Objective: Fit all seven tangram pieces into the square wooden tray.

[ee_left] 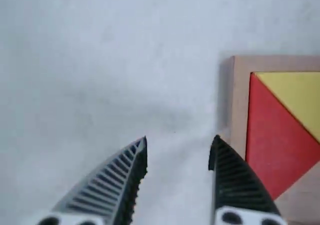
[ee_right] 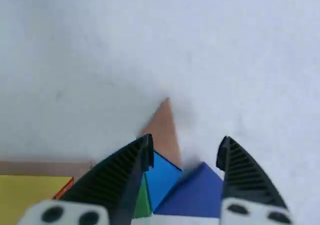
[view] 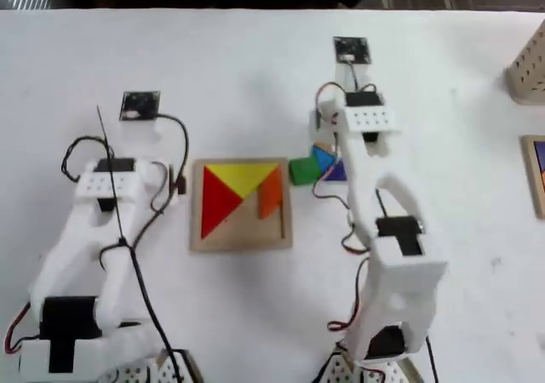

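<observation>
Near the middle of the white bench: a square wooden tray, lying flat. Inside it, 3 pieces: a large yellow triangle along the far edge, a large red triangle against the left wall, and a small orange piece by the right wall. Bare wood across the near part of the tray floor.

Just beside the tray's right rim, a tight cluster on the bench: a green block, a light blue piece and a dark blue piece, packed against one another. From the right wrist, also a pale brown triangle, its tip pointing away beyond the light blue piece.

Low over this cluster, the right jaws: spread apart, the 2 blue pieces between the fingers, clamped on nothing. Cannot tell whether either finger touches a piece.

At the tray's left, the left jaws: parted as well, empty, above bare bench just outside the tray's corner, with the red and yellow triangles close by in that wrist view.
</observation>
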